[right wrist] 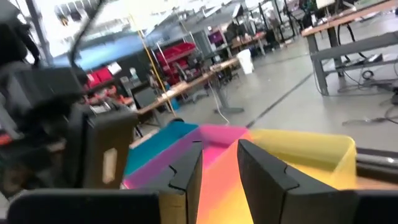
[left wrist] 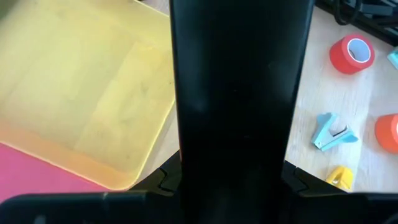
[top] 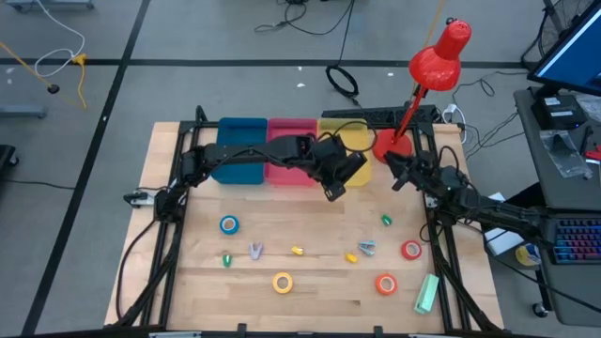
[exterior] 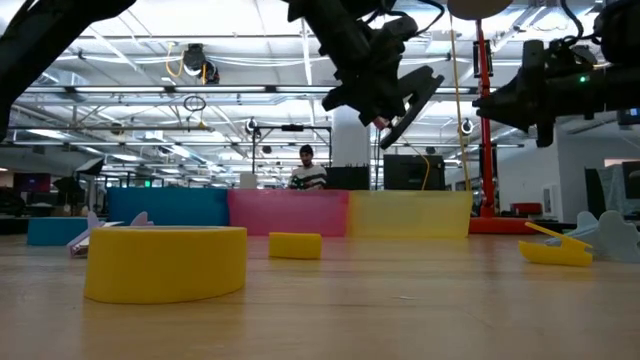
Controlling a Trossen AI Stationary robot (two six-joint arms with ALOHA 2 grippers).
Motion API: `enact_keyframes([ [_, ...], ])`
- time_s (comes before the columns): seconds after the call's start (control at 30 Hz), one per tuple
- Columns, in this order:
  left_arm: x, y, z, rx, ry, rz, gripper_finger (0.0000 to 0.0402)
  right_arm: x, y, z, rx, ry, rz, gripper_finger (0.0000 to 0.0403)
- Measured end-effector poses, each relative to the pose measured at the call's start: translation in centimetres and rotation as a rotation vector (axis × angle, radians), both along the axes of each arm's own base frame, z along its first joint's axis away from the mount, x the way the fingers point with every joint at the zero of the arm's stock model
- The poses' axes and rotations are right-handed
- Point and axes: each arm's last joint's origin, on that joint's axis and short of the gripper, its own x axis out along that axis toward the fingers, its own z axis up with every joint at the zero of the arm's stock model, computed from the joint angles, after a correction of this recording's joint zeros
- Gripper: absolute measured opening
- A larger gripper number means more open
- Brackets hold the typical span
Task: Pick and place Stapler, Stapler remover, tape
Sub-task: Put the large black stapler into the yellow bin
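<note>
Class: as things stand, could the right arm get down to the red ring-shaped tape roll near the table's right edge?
Probably yes. The red ring-shaped tape roll lies alone on bare wood, with nothing over it, and the right gripper hangs raised on that side, carrying nothing visible.

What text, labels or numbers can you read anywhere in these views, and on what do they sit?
None can be read.
Tape rolls, bins and red lamp: no print visible.
Keyboard beside the table: keys too small to read.
Screen at the edge of the high view: nothing legible.
Black object in the left gripper: plain surface in the left wrist view.
</note>
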Motion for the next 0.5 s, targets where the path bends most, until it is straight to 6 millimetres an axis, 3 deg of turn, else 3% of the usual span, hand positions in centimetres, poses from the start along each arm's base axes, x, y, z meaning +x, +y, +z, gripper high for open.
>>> enact_keyframes([
  [0.2, -0.1, 0.0, -0.1, 0.022, 0.018, -0.042, 0.0127, 0.1, 0.2, 0.7, -0.011, -0.085, 0.099, 0.0095],
  [0.33, -0.5, -0.1, -0.4, 0.056, 0.064, -0.089, 0.0127, 0.4, 0.6, 1.4, -0.116, -0.070, 0.228, 0.0095],
  [0.5, -0.9, -0.4, -0.7, 0.098, 0.129, -0.127, 0.0127, 1.2, 0.3, 3.2, -0.153, -0.004, 0.242, 0.0097],
])
